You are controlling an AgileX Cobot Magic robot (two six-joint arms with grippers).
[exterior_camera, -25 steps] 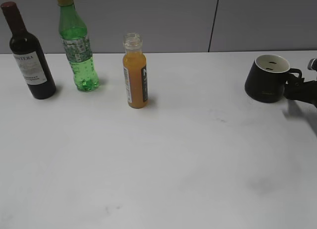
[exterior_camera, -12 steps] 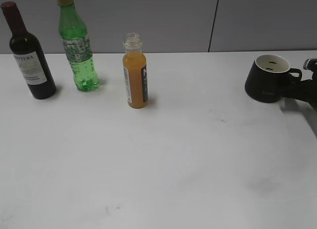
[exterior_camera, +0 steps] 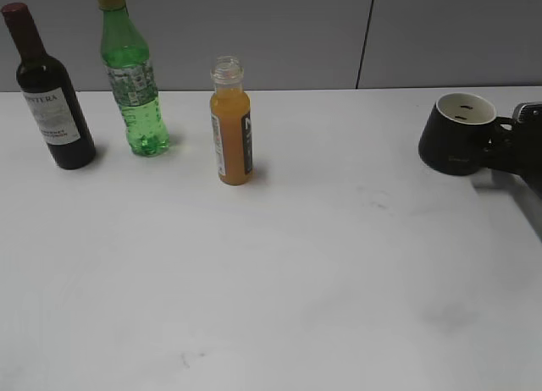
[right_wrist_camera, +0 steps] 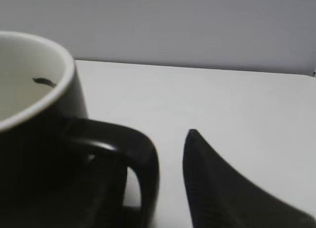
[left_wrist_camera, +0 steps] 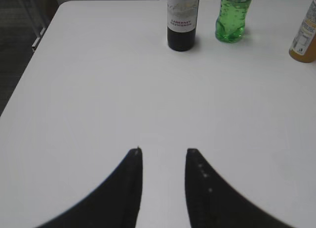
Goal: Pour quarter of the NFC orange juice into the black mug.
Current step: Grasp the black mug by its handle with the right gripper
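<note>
Juice bottle (exterior_camera: 230, 120) stands upright just left of centre on the white table (exterior_camera: 279, 272), its clear neck capless, orange liquid filling it up to the shoulder. Further left, and a touch farther back, a green bottle (exterior_camera: 129, 74) with a yellow cap stands upright, and at the far left a dark wine bottle (exterior_camera: 47, 90) with a white label. All three are apart from one another.

Over on the right, well apart from the juice, the black mug (exterior_camera: 458, 133) sits upright on the table near the right edge, white inside with small dark marks, its loop handle pointing right. The right gripper (exterior_camera: 515, 145) is right at that handle, dark fingers reaching in from the right edge of the exterior view. Up close in the right wrist view, one finger (right_wrist_camera: 232, 188) sits just right of the handle with a sliver of table between them. The mug's body and handle hide the other finger, so I cannot tell how wide the jaws stand or whether they grip anything.

On the left side, the left gripper (left_wrist_camera: 163, 161) hovers over bare table with its two dark fingers parted by a narrow gap, nothing between them. From its wrist view the wine bottle, green bottle and juice bottle line the far end of the table.
</note>
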